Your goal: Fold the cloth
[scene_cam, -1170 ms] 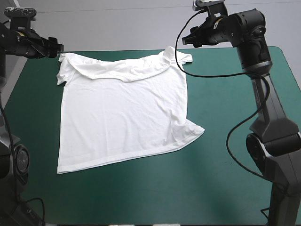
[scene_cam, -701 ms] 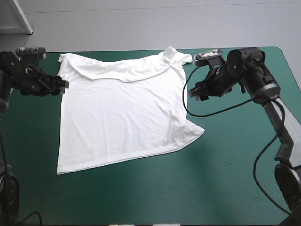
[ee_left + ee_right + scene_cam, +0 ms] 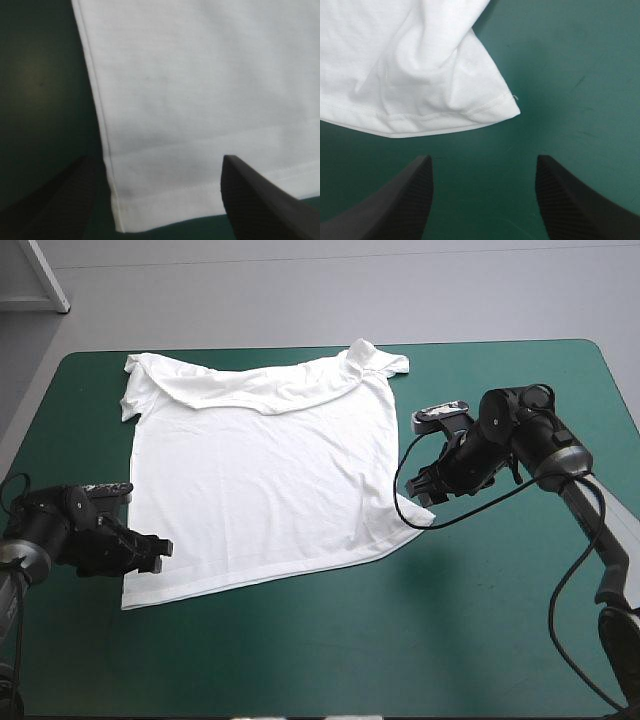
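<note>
Both arms have dropped from collar to hem. Your black-finned left gripper (image 3: 160, 548) and right gripper (image 3: 421, 486) gape empty. The white short-sleeved T-shirt (image 3: 260, 465) lies flat on the teal-green table cover (image 3: 480, 600), so straddle each hem corner fully before you pinch.

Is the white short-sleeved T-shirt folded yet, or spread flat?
Spread flat: the white T-shirt lies open on the teal-green cover, one hem corner rumpled near the right gripper.

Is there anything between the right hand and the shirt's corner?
Nothing: the right wrist view shows only bare teal-green cover between the open right hand and the T-shirt corner.
</note>
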`<action>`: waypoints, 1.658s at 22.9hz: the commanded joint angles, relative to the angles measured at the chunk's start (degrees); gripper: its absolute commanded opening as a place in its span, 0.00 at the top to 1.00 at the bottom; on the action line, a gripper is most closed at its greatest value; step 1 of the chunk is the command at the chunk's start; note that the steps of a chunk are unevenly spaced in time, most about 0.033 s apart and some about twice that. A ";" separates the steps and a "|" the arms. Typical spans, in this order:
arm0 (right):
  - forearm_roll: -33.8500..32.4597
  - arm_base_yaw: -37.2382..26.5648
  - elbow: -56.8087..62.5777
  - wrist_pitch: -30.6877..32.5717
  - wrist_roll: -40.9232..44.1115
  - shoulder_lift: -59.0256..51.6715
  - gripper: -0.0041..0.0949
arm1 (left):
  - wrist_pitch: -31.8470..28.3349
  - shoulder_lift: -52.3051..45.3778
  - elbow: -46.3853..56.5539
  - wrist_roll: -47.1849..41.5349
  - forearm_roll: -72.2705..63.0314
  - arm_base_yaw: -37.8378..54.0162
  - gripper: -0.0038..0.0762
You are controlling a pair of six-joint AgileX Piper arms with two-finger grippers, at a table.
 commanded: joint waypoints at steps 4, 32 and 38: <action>0.96 -0.11 -1.21 -0.91 -0.65 -3.50 0.38 | -7.99 -1.92 7.27 -0.80 -1.38 0.07 0.32; 5.55 -0.02 14.06 -22.04 -7.94 3.32 0.38 | -14.94 -1.92 14.41 5.36 -7.44 0.07 0.93; 16.61 0.01 14.16 -19.91 -14.83 8.98 0.49 | -15.33 -1.92 14.41 5.36 -7.64 0.07 0.93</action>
